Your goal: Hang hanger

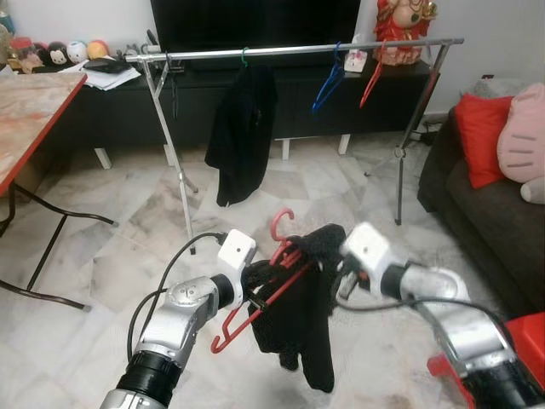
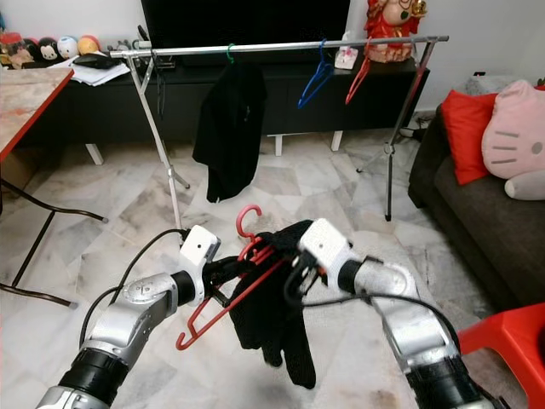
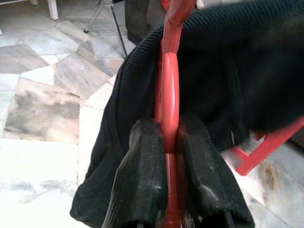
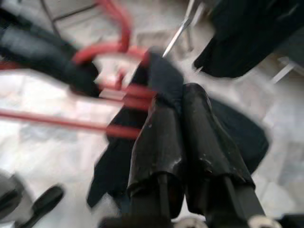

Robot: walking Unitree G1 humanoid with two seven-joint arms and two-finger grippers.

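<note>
A red hanger with a black garment draped over it hangs tilted in front of me, high above the floor. My left gripper is shut on the hanger's red bar, one black finger on each side. My right gripper is shut on a fold of the black garment at the hanger's other shoulder. The hanger's hook points up and away. Farther off stands a metal clothes rack.
On the rack hang a black garment on a green hanger, a blue hanger and a red hanger. A folding table stands on the left and a dark sofa with cushions on the right. A red stool is near my right arm.
</note>
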